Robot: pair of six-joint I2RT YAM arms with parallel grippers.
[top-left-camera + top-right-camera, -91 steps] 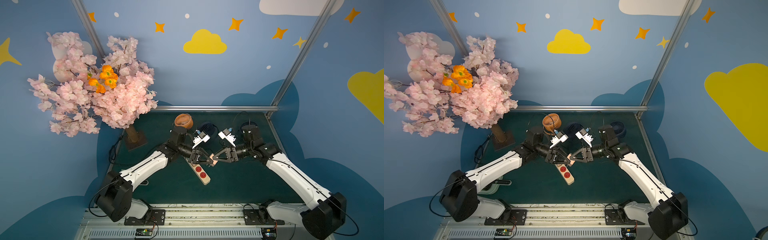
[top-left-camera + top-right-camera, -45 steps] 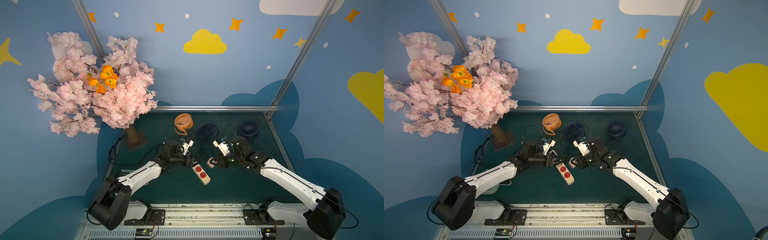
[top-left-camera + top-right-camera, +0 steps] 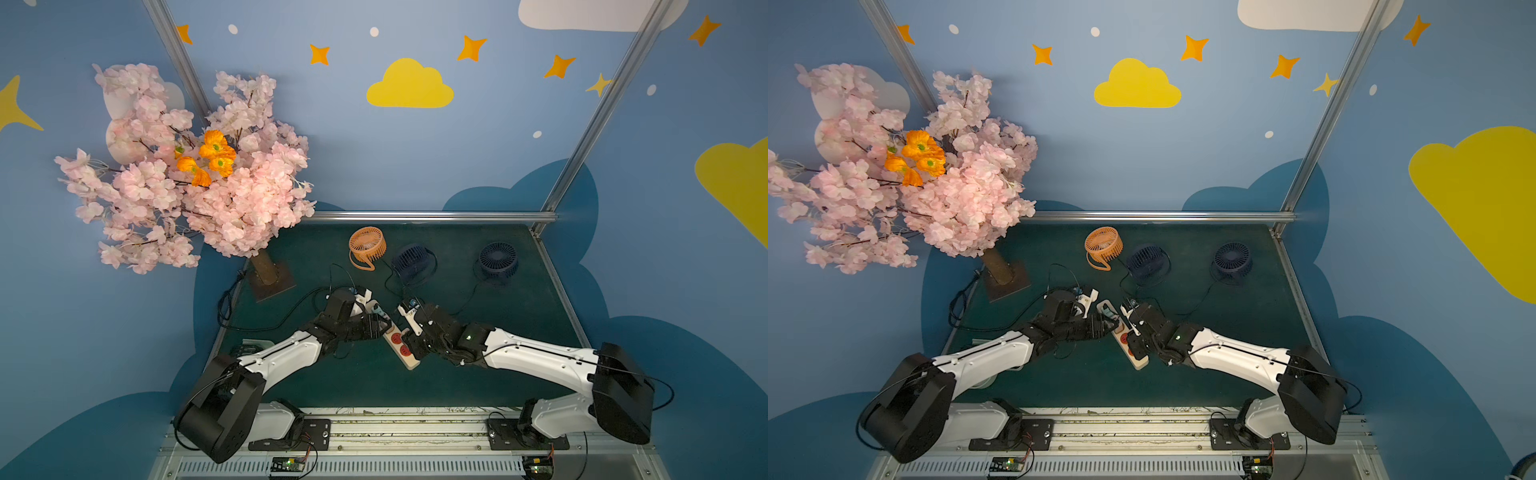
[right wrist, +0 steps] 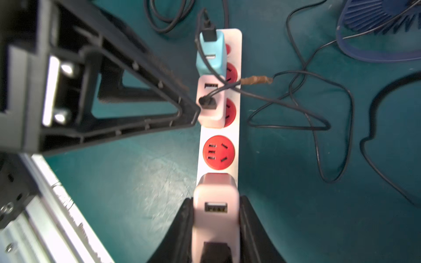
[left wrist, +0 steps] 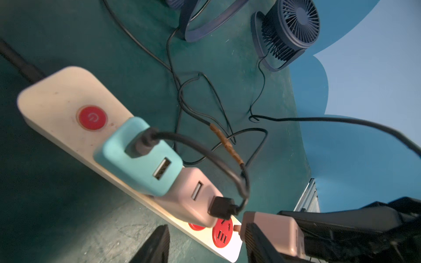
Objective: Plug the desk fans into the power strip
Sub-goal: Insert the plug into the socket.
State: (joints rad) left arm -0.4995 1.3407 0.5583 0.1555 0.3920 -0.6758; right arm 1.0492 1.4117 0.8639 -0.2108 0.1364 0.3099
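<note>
The cream power strip (image 3: 409, 362) (image 3: 1140, 361) lies on the green mat between both arms. A teal adapter (image 5: 136, 159) and a pink adapter (image 5: 191, 195) sit plugged into it; one red socket (image 4: 218, 152) stands free. My right gripper (image 4: 216, 200) (image 3: 409, 332) is shut on a second pink adapter (image 4: 216, 216) carrying a black cable, held at the strip's near end with its prong beside the last socket (image 5: 222, 232). My left gripper (image 5: 205, 250) (image 3: 384, 326) is open, jaws on either side of the strip. Three desk fans stand behind: orange (image 3: 367, 245), navy (image 3: 411, 259), navy (image 3: 498, 257).
Thin black cords (image 5: 205, 118) loop over the mat between the fans and the strip. A pink blossom tree (image 3: 187, 187) stands on its base (image 3: 272, 278) at the back left. Metal rails edge the mat at the back (image 3: 415, 216) and right (image 3: 557, 299).
Both grippers have come down from where they met above the strip. The left has opened and let go of the pink adapter; the right has carried it to the strip's near end.
</note>
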